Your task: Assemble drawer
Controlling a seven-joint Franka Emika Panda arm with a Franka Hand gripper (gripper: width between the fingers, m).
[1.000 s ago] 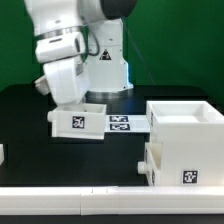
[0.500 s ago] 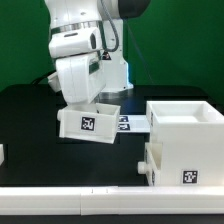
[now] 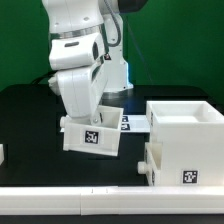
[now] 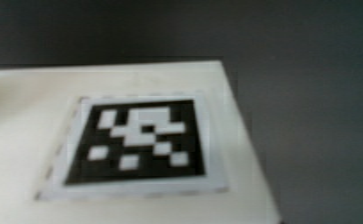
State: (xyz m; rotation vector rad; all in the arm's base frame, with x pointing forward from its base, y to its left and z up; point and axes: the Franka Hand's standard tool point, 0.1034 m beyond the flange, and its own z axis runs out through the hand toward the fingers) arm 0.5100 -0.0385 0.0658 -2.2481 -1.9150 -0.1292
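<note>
My gripper [image 3: 89, 116] holds a small white tray [image 3: 92, 138] above the black table, tilted so that its tagged face points toward the camera. The fingertips are hidden by the tray's wall. The large white boxy casing [image 3: 186, 128] stands at the exterior view's right, with its open side up and a tag low on its front. The tray hangs just to the exterior view's left of the casing, apart from it. The wrist view is blurred and shows the tray's white face [image 4: 151, 82] with its black-and-white tag [image 4: 139, 140]. No fingers show there.
The marker board [image 3: 122, 122] lies flat on the table behind the tray. A small white part [image 3: 2, 154] is cut off at the exterior view's left edge. A white rail [image 3: 60, 199] runs along the table's front edge. The arm's base [image 3: 112, 72] stands behind.
The tray has tipped slightly and moved with the arm toward the camera and the exterior view's right.
</note>
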